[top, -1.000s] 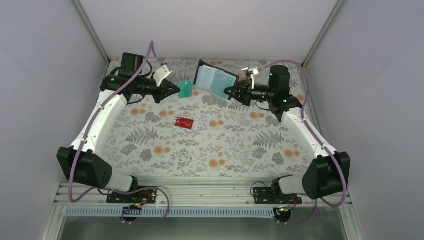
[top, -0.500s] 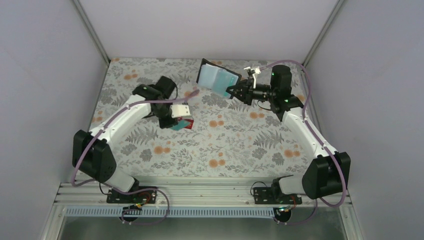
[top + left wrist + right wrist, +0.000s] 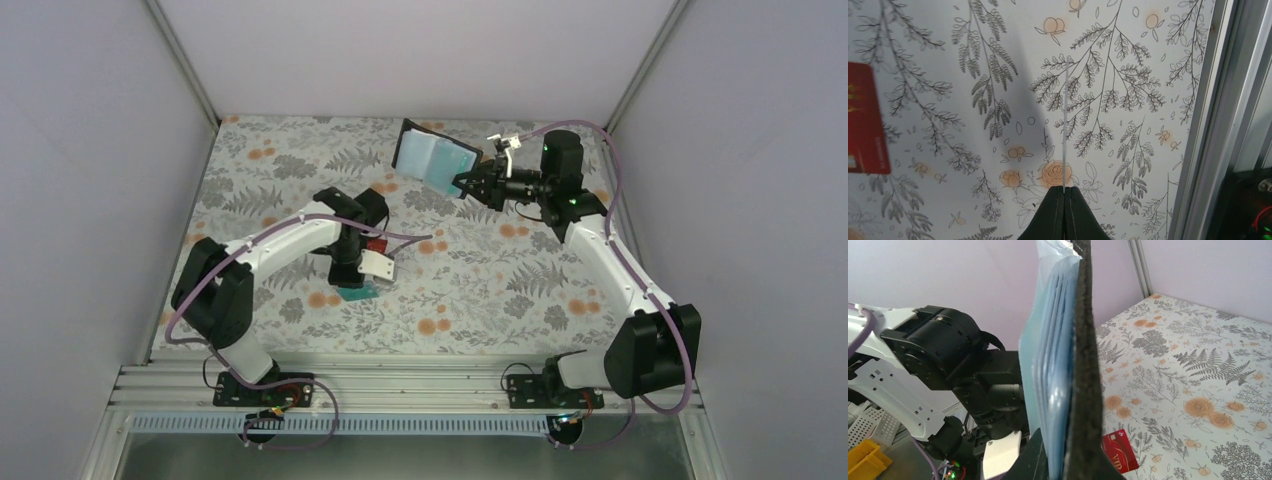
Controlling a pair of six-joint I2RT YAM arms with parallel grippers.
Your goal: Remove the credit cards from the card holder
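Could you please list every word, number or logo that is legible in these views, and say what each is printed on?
"VIP": on the red card, right wrist view, slightly blurred.
Small gold markings on the same card, left wrist view: too blurred to read.
Teal card: edge-on or too small in every view, nothing readable.
Card holder: no text visible.

Floral-print table (image 3: 480,290) under left gripper (image 3: 1064,190); aluminium rail (image 3: 1208,125) off to its right; grey walls (image 3: 90,150) around.
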